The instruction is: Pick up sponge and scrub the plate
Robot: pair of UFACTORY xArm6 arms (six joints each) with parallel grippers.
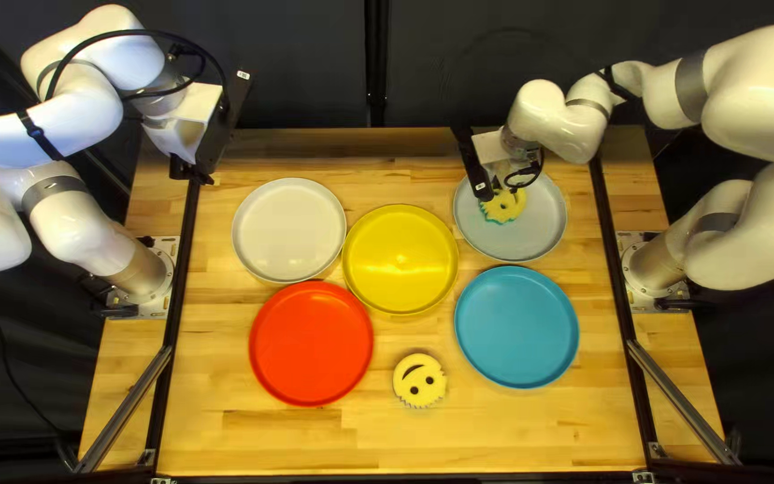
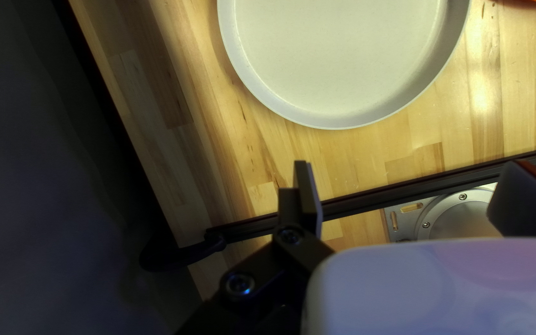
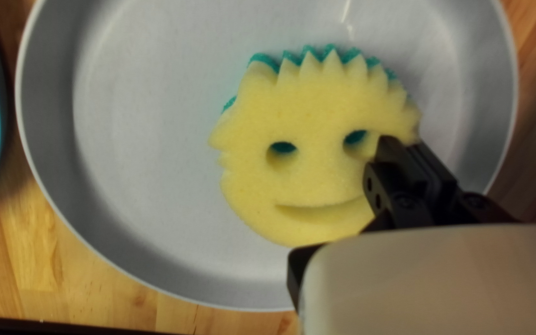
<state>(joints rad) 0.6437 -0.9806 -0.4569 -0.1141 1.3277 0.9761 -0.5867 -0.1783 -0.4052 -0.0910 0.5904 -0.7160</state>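
Yellow, face-shaped foam sponge with teal scrub backing [image 3: 305, 177]: step in hand looks like scrubbing the round, pale grey plate [image 3: 138, 136] with it. To do it well, I'd hold a firm pinch, light downward push, teal side flat on the plate floor, and work short overlapping strokes or small circles out from the middle. Slow up near the raised rim; a hard run into it could fold the foam or shove the plate. My hold looks off-centre, so the far side of the sponge may lift or twist; gentle pressure and smaller arcs should help. Too much push likely skids the plate on the wooden surface [image 1: 459, 430], maybe into the round blue plate [image 1: 517, 327] close by. Position: sponge sits inside the grey plate, near its middle, face up, teal underneath. My right pincer [image 3: 402, 142] meets it at the jagged edge beside one eye hole, tips drawn nearly together on a bit of foam; one is over the face, the other by the outer edge. Most of the sponge spreads out to one side of the pincer, smile included. How deep the bite goes, can't tell. Left pincer [image 2: 410, 170]: spread wide, holding nothing, near the round off-white plate [image 2: 336, 62], well apart from the sponge.
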